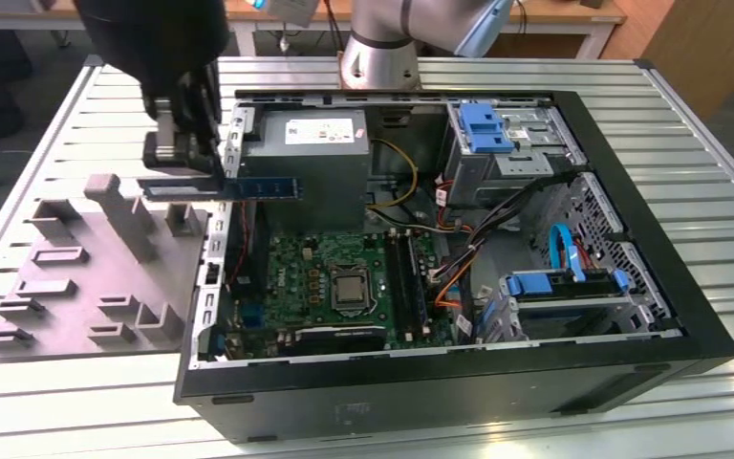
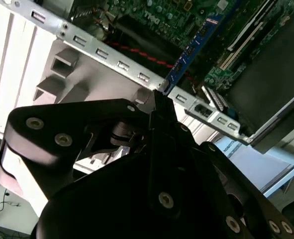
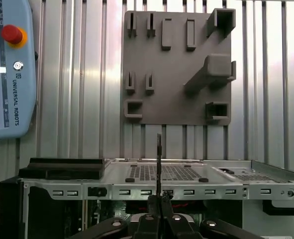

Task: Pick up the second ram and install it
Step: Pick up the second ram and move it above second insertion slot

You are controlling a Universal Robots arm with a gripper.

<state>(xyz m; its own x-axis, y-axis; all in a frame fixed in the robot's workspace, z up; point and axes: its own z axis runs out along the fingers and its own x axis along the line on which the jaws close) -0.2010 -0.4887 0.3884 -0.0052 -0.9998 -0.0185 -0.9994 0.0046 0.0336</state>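
A slatted metal table [image 1: 673, 96] carries an open computer case [image 1: 469, 387]. The gripper [image 1: 202, 184] hangs at the case's wall on the exterior view's left. Its fingers are pinched near the middle of the second ram [image 1: 268, 187], so both ends stick out from between them. In the first wrist view the stick [image 3: 158, 164] shows only edge-on, as a thin dark line. Its long axis lies level, with one end pointing toward the exterior view's right, into the case. The green board [image 1: 322, 273] lies lower inside. A grey fixture plate [image 1: 87, 277] lies just beside the case.
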